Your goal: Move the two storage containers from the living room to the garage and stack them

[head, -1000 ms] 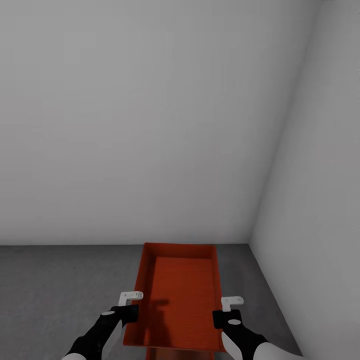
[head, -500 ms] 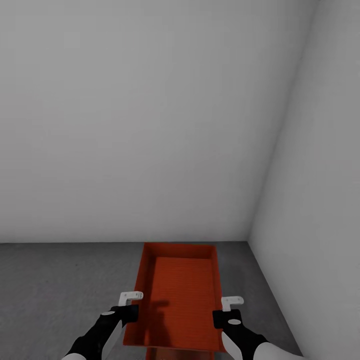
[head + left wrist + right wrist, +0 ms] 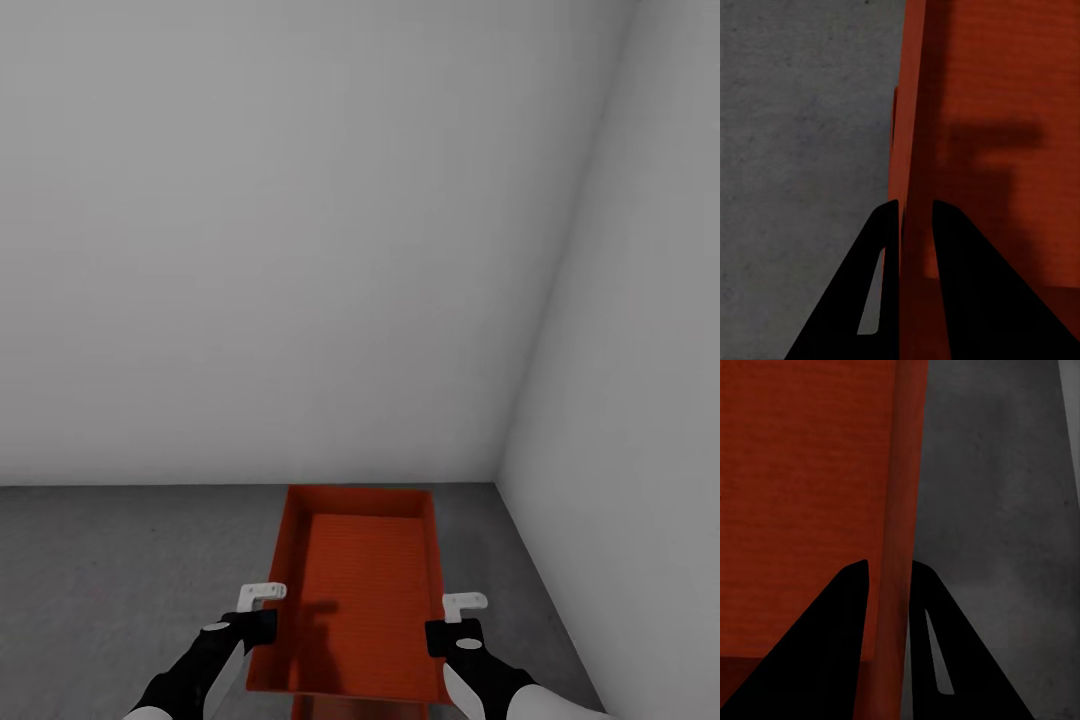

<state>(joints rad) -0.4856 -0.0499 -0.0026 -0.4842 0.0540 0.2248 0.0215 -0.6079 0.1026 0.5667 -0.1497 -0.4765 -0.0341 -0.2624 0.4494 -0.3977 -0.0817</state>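
Note:
An orange-red storage container hangs lengthwise in front of me, near the garage corner and over the dark grey floor. My left gripper is shut on its left side wall, one finger on each side of the wall. My right gripper is shut on the right side wall in the same way. A darker strip of orange-red shows just under the container's near end. I cannot tell whether that strip is the other container.
A plain grey-white back wall meets a side wall in a corner just right of the container. Open concrete stretches away to the left.
The whole head view has shifted by a few pixels. Both grippers and the container keep the same pose.

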